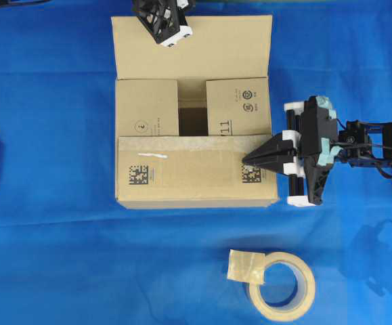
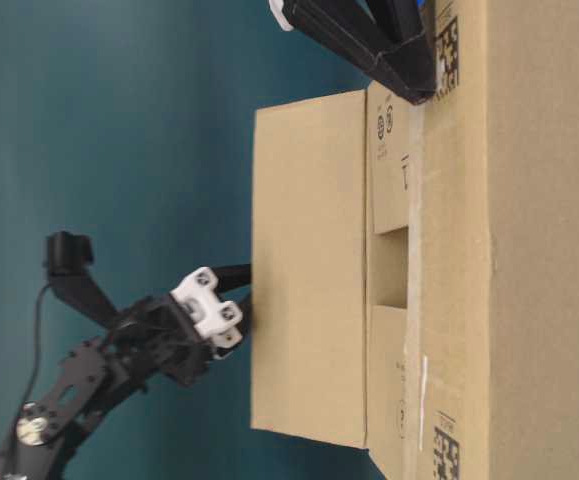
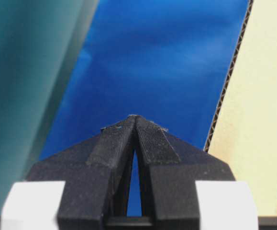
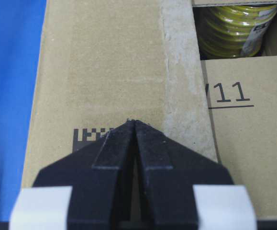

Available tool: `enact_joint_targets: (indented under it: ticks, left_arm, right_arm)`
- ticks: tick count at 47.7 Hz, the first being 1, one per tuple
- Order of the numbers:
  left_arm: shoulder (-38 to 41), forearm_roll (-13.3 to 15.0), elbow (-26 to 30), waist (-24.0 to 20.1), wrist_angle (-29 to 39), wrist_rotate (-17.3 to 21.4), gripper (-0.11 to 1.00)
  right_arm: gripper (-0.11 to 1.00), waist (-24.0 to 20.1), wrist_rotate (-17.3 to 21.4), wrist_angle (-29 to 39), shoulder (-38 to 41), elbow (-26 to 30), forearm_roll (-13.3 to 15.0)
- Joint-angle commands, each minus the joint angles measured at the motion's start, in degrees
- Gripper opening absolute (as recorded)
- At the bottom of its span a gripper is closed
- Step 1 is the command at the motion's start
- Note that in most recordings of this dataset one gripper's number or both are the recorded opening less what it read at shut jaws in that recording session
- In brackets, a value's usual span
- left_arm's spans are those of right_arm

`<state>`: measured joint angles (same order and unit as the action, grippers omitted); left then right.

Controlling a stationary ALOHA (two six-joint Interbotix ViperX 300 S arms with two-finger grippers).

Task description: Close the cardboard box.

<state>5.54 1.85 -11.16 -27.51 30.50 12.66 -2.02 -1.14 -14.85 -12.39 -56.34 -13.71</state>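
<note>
The cardboard box (image 1: 196, 169) stands mid-table on blue cloth. Its near flap (image 1: 182, 172) and both side flaps (image 1: 146, 107) are folded down. The far flap (image 1: 192, 44) stands up, leaning back. My right gripper (image 1: 246, 161) is shut and empty, with its tips resting on the near flap's right end by a printed code (image 4: 88, 134); it also shows in the right wrist view (image 4: 132, 120). My left gripper (image 1: 172, 32) is shut and empty behind the far flap, at its outer face (image 2: 244, 295). In the left wrist view (image 3: 134, 116) the flap's edge (image 3: 227, 91) shows to its right.
A roll of beige tape (image 1: 281, 284) with a loose tape piece (image 1: 245, 265) lies on the cloth in front of the box. A yellow roll (image 4: 236, 24) shows inside the box through the gap between the side flaps.
</note>
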Motion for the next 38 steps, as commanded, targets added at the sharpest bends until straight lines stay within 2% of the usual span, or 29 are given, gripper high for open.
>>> enact_joint_targets:
  ticks: [1,7,17,38]
  left_arm:
    - [-3.9,0.1,1.9,2.1,1.1,-0.1,0.00]
    - [-6.2,0.1,1.8,3.6,3.3,-0.4,0.00]
    - [-8.8,0.1,-0.4,6.2,6.9,-3.2,0.00]
    - [-13.4,0.1,-8.3,13.7,6.1,-11.0,0.00]
  right_arm:
    - [0.00,0.9,0.0,-0.3,-0.2,0.4,0.0]
    - [0.00,1.3,-0.1,-0.6,-0.2,0.4,-0.1]
    - [0.00,1.7,-0.1,-1.0,-0.2,0.4,0.0]
    - [0.00,2.1,-0.1,-1.8,-0.6,0.2,-0.1]
